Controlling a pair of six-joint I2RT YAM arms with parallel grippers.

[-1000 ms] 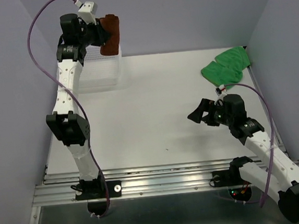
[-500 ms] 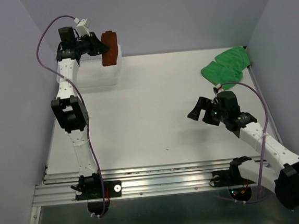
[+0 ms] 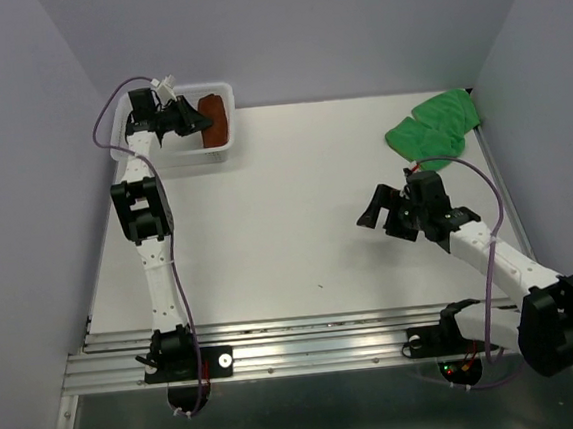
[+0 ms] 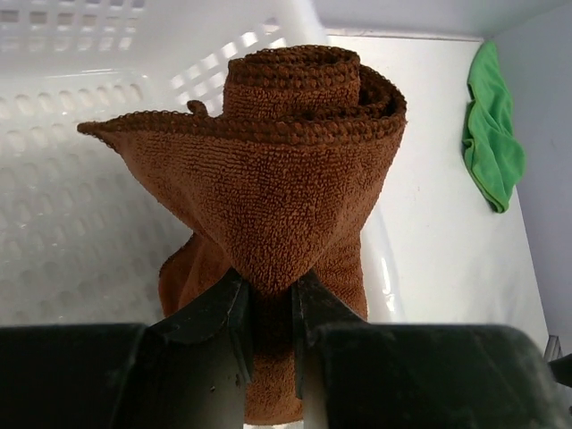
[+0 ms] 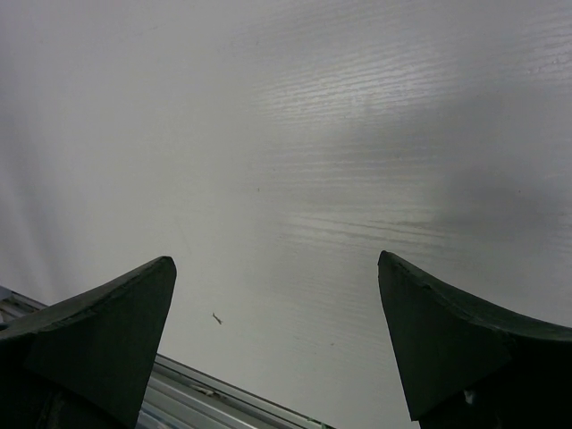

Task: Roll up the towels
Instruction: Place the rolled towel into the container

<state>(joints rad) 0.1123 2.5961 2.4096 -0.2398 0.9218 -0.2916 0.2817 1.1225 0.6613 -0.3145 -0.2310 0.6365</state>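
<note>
A rolled brown towel sits inside the white plastic basket at the back left. My left gripper is shut on the towel's near end; in the left wrist view the brown towel is pinched between the jaws of the left gripper, resting against the basket wall. A crumpled green towel lies at the back right, and also shows in the left wrist view. My right gripper is open and empty above bare table, also seen open in the right wrist view.
The white table is bounded by purple walls on three sides. An aluminium rail runs along the near edge; it also shows in the right wrist view.
My left arm has lowered the brown towel from above the basket down into it. My right arm has lowered slightly.
</note>
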